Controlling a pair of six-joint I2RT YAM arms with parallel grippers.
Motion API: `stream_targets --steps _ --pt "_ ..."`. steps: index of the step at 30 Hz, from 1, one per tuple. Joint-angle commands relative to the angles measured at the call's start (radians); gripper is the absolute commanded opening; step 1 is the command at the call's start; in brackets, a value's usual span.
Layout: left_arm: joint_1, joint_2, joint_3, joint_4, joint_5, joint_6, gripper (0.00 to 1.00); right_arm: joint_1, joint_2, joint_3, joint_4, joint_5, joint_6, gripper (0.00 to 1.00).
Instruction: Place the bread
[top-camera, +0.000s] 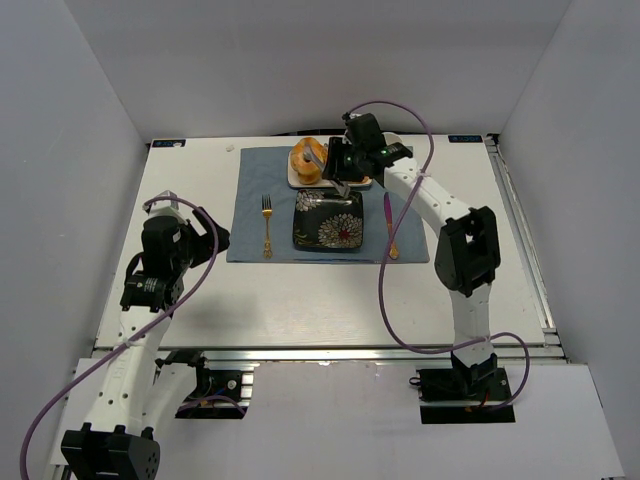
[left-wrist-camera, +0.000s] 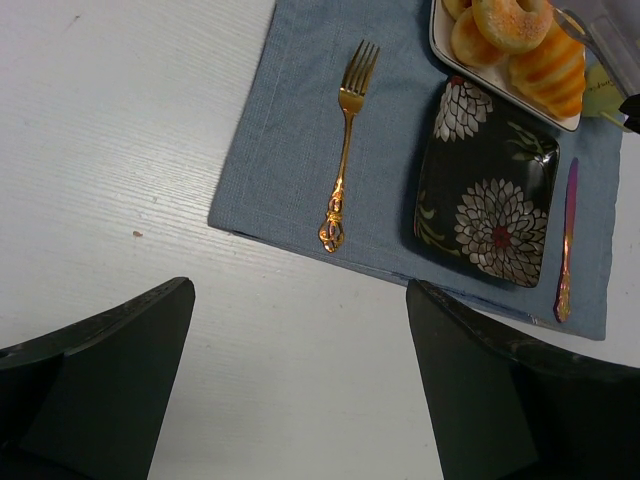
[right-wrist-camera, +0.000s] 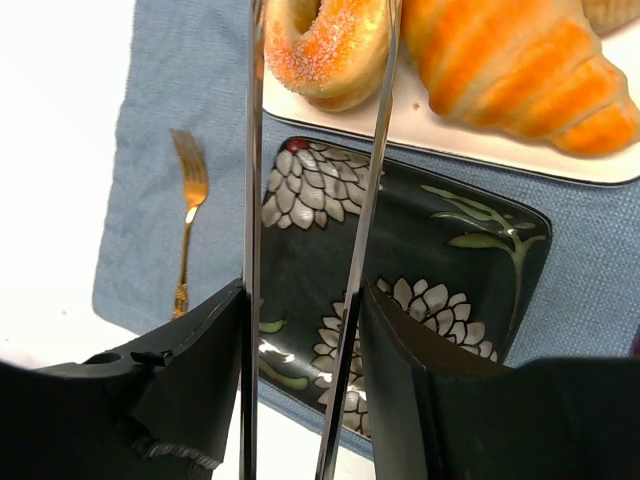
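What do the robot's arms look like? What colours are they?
Both are white tubes with chunky black joints. The left arm and the right arm each trail a long purple cable. The left tool and right tool are black, each with two thick wedge-shaped fingers.
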Motion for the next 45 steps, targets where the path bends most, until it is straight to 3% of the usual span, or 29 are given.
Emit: stream_targets --steps 1,11,19,20,23,36,39,45 --pt "-0.004 -0.016 -0.003 0.014 0.005 0.002 0.98 0.007 0.020 0.061 -0.024 0.037 0.003 0.53" --pt "-0.004 -0.019 -0.009 0.020 0.007 -0.007 0.98 0.010 0.052 0.067 -0.070 0.109 -0.031 0.53" --pt "-0.004 -0.022 -0.021 0.023 0.004 -0.010 0.98 0.011 0.050 0.076 -0.064 0.007 -0.037 0.22" --pt "-0.004 -0.024 -0.023 0.023 0.004 -0.010 0.98 0.011 0.047 0.081 -0.062 0.005 -0.037 0.14" --pt "-0.004 -0.023 -0.024 0.025 0.002 -0.011 0.98 0.011 0.027 0.093 -0.062 0.006 -0.032 0.06" --pt "-0.004 -0.012 -0.017 0.023 -0.002 -0.013 0.98 0.011 -0.092 0.191 -0.105 0.069 -0.043 0.06" --pt "-0.004 0.004 0.011 -0.001 -0.007 -0.002 0.98 0.013 -0.180 0.120 -0.125 0.074 -0.060 0.05" --pt "-0.004 0.001 0.046 -0.046 -0.031 0.018 0.98 0.021 -0.503 -0.304 -0.115 0.059 -0.135 0.04"
